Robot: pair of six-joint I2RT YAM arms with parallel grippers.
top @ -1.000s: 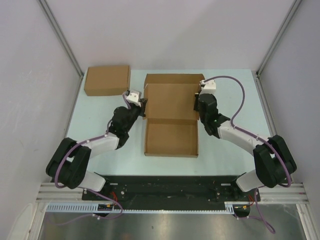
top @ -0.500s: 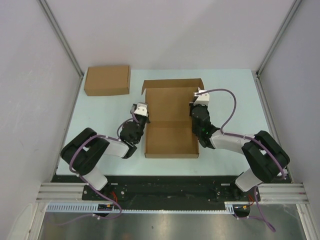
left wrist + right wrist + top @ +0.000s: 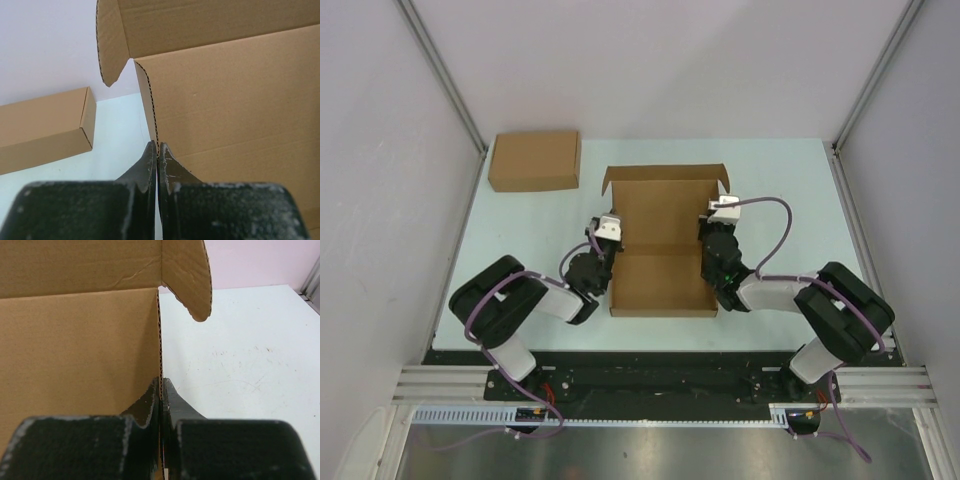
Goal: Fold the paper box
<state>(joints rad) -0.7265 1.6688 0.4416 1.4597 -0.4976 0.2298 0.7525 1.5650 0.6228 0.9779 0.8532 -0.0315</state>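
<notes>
The paper box (image 3: pixel 663 240) is a brown cardboard tray in the middle of the table, its lid raised at the far side with two rounded corner tabs. My left gripper (image 3: pixel 611 240) is shut on the lid's left edge; the left wrist view shows the jaws (image 3: pixel 158 150) pinching the corrugated edge of the box (image 3: pixel 225 95). My right gripper (image 3: pixel 711 235) is shut on the lid's right edge; the right wrist view shows the jaws (image 3: pixel 161 387) pinching the edge of the box (image 3: pixel 80 340).
A second, ready-made flat brown cardboard box (image 3: pixel 534 160) lies at the far left of the table, also in the left wrist view (image 3: pixel 42 127). Grey walls and metal posts enclose the pale table (image 3: pixel 780 190).
Both grippers have drawn back toward me along the lid's edges. The lid has swung a little toward me, still standing raised over the tray.
</notes>
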